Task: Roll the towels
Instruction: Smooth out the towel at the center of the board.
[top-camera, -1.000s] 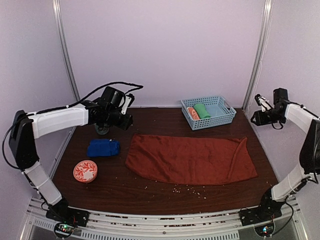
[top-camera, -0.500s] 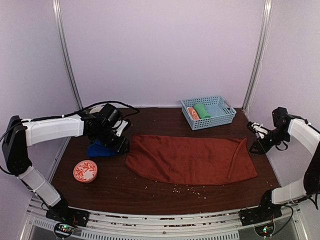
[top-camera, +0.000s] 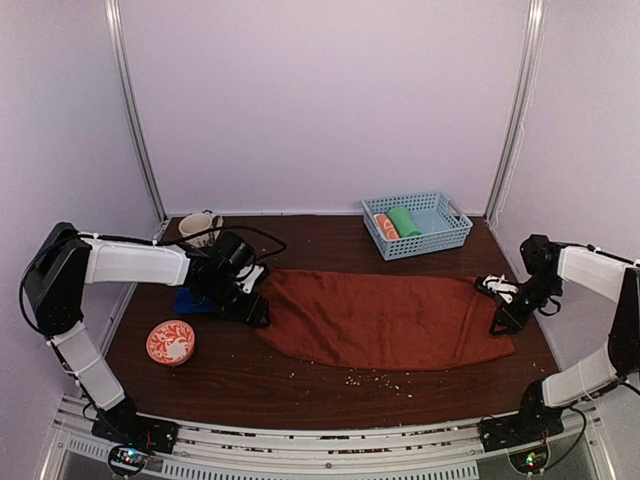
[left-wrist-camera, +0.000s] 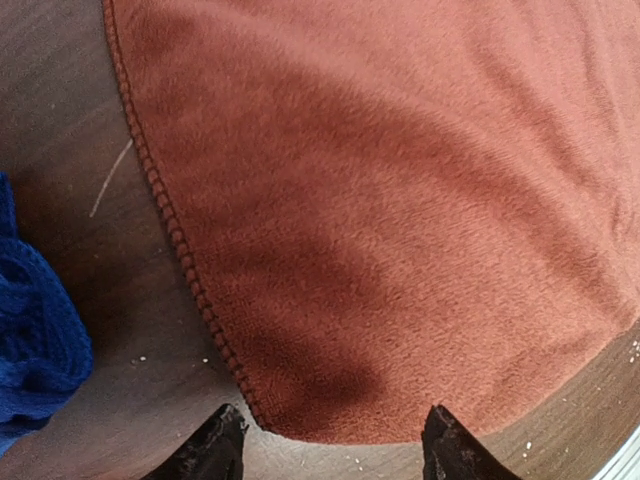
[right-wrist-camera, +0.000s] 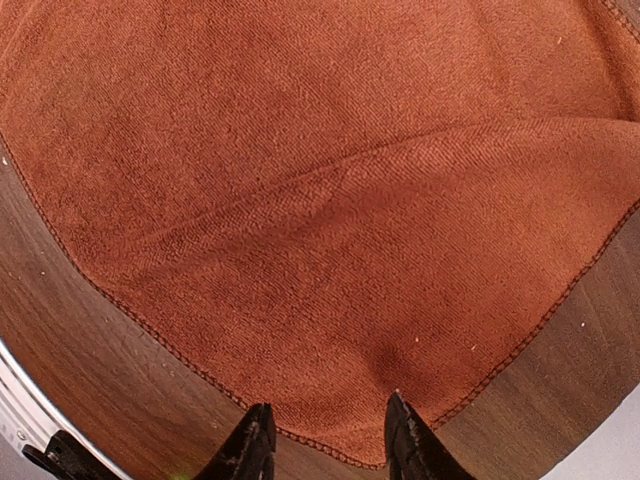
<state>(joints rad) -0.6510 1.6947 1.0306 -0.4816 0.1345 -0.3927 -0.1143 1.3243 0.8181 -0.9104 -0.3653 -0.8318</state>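
Fingers stand parted on both arms: in the top view my left gripper (top-camera: 256, 306) sits at the left end of the rust-brown towel (top-camera: 380, 320) and my right gripper (top-camera: 497, 308) at its right end. The towel lies flat on the worktop (top-camera: 300, 385), with the blue towel (top-camera: 186, 300) bunched just beside the left gripper. The left wrist view has the towel's hemmed corner between the tips, and the right wrist view likewise, so with nothing held yet I'd lower both evenly and pinch only the hem.

The left arm (top-camera: 135, 262) and right arm (top-camera: 595, 268) have smooth white shells between black joints. Thin black cables (top-camera: 255, 232) run off the left one. The fingers (left-wrist-camera: 215, 450) are black with rough tips.
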